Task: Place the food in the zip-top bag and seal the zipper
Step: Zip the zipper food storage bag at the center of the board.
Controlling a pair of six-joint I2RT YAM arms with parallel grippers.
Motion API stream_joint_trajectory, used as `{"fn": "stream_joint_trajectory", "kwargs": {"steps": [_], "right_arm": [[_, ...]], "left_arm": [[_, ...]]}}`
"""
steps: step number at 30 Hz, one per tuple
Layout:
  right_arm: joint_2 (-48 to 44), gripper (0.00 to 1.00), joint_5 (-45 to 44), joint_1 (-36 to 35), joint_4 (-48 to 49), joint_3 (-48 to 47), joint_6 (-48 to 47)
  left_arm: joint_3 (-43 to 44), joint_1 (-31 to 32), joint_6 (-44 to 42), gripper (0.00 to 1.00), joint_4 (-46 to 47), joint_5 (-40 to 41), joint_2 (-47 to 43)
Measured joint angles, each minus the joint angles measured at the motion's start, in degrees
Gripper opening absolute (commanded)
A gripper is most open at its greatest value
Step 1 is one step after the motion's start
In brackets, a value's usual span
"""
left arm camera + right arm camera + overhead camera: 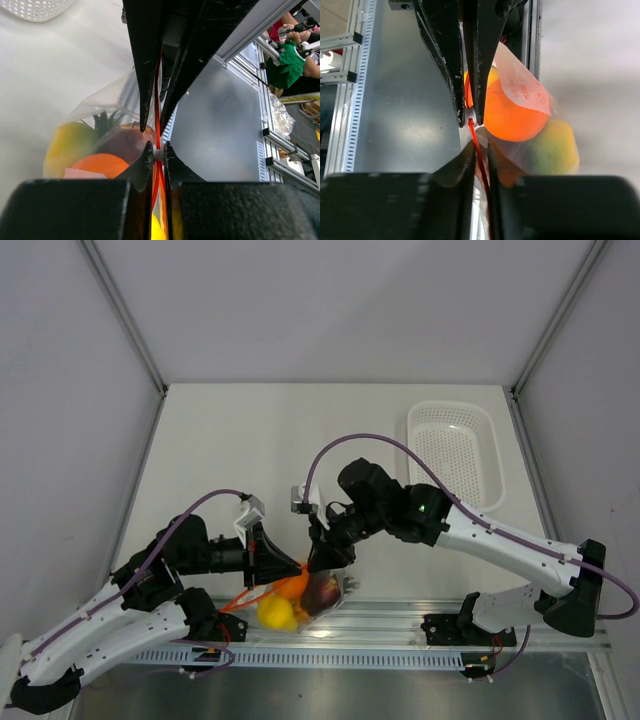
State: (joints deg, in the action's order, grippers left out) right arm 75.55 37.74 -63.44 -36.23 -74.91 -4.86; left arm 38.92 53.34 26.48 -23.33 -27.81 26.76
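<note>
Left wrist: zipper (158, 125) between closed jaws

Unreadable orange lettering, white patch (525, 87) on zip-top bag (551, 150)

Bright even light overhead, soft shadows, dull sheen on the metal plate (405, 100), near fingers (75, 210) blurred and dark
</note>
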Motion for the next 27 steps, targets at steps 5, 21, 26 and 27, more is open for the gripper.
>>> {"fn": "stream_joint_trajectory", "kwargs": {"steps": [5,21,26,27], "right_arm": [[0.0,0.00,-2.6,-0.7,-0.1,0.0,0.4],[-10.7,0.00,-23.2,1.2,9.0,11.7,15.9],[-14.5,0.00,-29.1,3.2,8.7,14.7,20.1],[-15.2,0.00,-30.3,3.5,8.6,15.1,20.8]], "left_arm": [[0.5,0.0,0.0,0.01,-0.8,0.2,-0.1],[0.5,-0.1,-0.1,0.01,-3.0,5.2,-4.1],[0.5,-0.1,-0.1,0.01,-3.9,5.2,-5.1],[0.5,-0.1,-0.1,0.01,-4.1,5.2,-5.3]]}}
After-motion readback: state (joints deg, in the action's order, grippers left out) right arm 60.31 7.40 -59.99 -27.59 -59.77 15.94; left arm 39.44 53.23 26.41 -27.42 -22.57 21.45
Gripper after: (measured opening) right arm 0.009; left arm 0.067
